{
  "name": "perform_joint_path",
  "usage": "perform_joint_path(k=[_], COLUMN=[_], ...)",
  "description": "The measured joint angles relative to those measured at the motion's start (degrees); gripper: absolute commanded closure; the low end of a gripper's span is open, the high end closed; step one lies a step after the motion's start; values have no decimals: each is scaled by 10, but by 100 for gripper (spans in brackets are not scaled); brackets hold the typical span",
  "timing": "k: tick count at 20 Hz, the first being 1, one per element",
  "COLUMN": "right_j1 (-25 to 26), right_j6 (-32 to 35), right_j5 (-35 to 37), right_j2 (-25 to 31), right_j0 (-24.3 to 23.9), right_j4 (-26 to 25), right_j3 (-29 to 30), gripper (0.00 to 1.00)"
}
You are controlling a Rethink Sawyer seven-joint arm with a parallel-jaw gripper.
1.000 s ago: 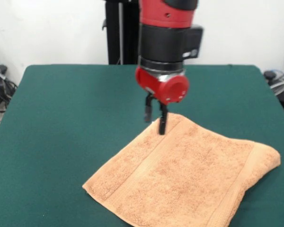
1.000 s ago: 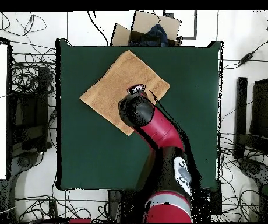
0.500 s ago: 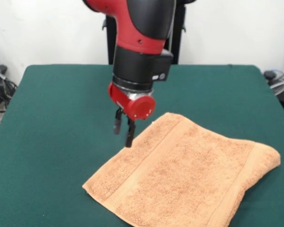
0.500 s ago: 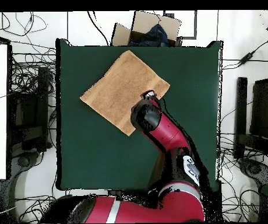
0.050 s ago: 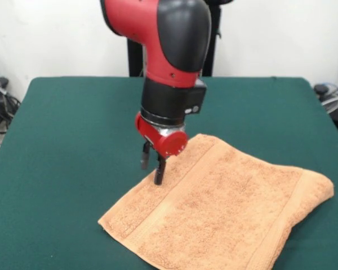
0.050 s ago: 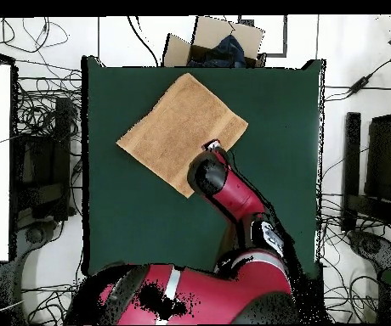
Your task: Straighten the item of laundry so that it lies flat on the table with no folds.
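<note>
Now the gripper [image 5: 152,172] hangs low at the towel's [image 5: 225,208] left edge, one fingertip [image 5: 158,179] touching or just above the cloth, the other over the table [image 5: 62,140]; jaws wide open, holding nothing. Towel lies diagonally on the table, its right side doubled in a fold

End effector [image 5: 151,167] low at left edge of towel [image 5: 225,214] — fingers wide apart — green table [image 5: 67,129].

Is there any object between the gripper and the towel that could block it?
Nothing visible does. The gripper hangs at the towel's far-left edge, its fingers wide apart, with bare green table on one side and the towel on the other.
</note>
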Motion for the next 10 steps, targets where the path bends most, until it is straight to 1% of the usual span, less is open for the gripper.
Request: perform_joint_path(k=[7, 10], right_j1=[22, 22], right_j6=[0, 0], right_j5=[-13, -24], right_j2=[24, 27], right_j0=[3, 2], right_j4=[0, -2], right_j3=[-1, 0], gripper=[0, 0])
